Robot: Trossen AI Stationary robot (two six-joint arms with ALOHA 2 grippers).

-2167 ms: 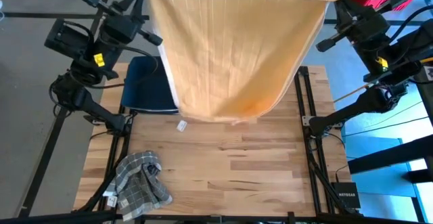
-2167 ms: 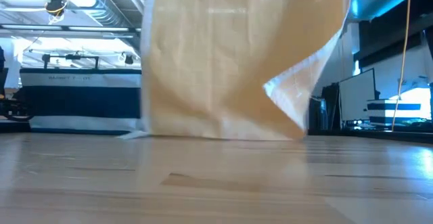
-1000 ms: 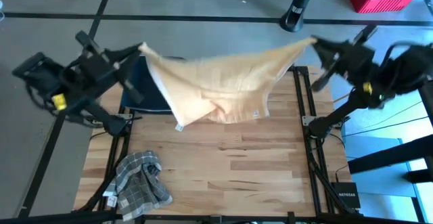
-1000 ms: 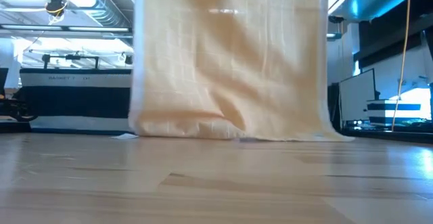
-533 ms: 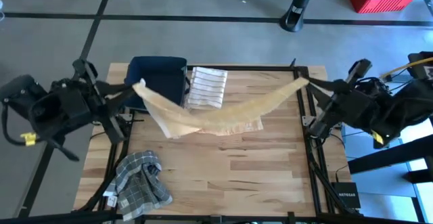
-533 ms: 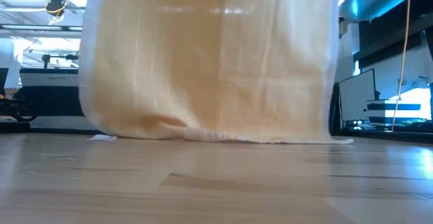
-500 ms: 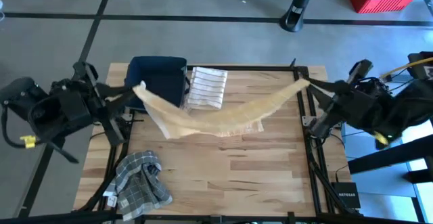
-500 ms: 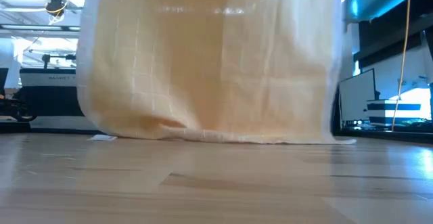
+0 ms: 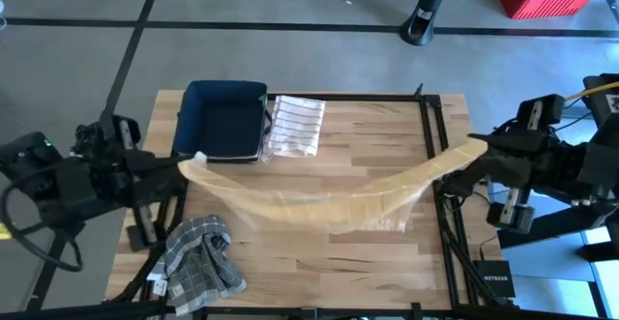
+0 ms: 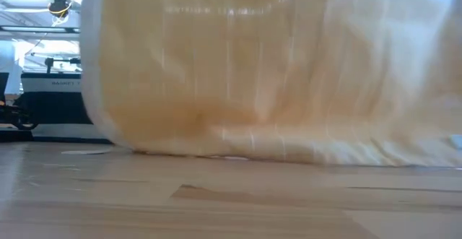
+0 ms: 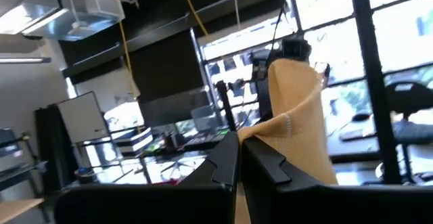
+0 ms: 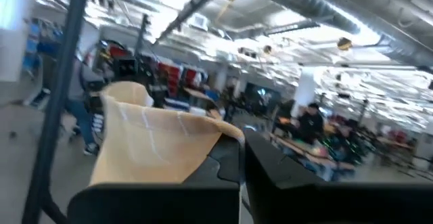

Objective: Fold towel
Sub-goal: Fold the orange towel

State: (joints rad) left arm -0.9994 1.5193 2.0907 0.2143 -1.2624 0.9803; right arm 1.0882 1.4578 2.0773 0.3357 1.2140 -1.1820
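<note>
A tan towel (image 9: pixel 319 202) hangs across the table's middle between my two grippers, and its top edge sags in a curve. In the low view the towel (image 10: pixel 238 73) fills most of the picture, its lower edge (image 10: pixel 231 154) on the wood. My left gripper (image 9: pixel 191 161) is shut on the towel's left top corner at the table's left edge. At the right edge, my right gripper (image 9: pixel 481 152) is shut on the right top corner. My left gripper pinches the towel's left top corner (image 11: pixel 265 133) between its two fingers, coming about level from the table's left. The towel hangs below the hold, slack along its top edge. My right gripper pinches the right top corner (image 12: pixel 218 133) between its two fingers, coming about level from the table's right. The cloth hangs down from there with its lower edge on the table.
A dark blue bin (image 9: pixel 224 119) stands at the far left, with a folded white striped towel (image 9: pixel 295 127) beside it. A crumpled grey checked cloth (image 9: pixel 198 260) lies at the near left corner. Black frame posts (image 9: pixel 437 136) run along the table's right side.
Both grippers have moved toward the table's near edge, still shut on the towel's corners. The towel has come with them from the far edge to the table's middle, uncovering the bin and the striped towel. Its top edge sags and its lower edge trails on the wood.
</note>
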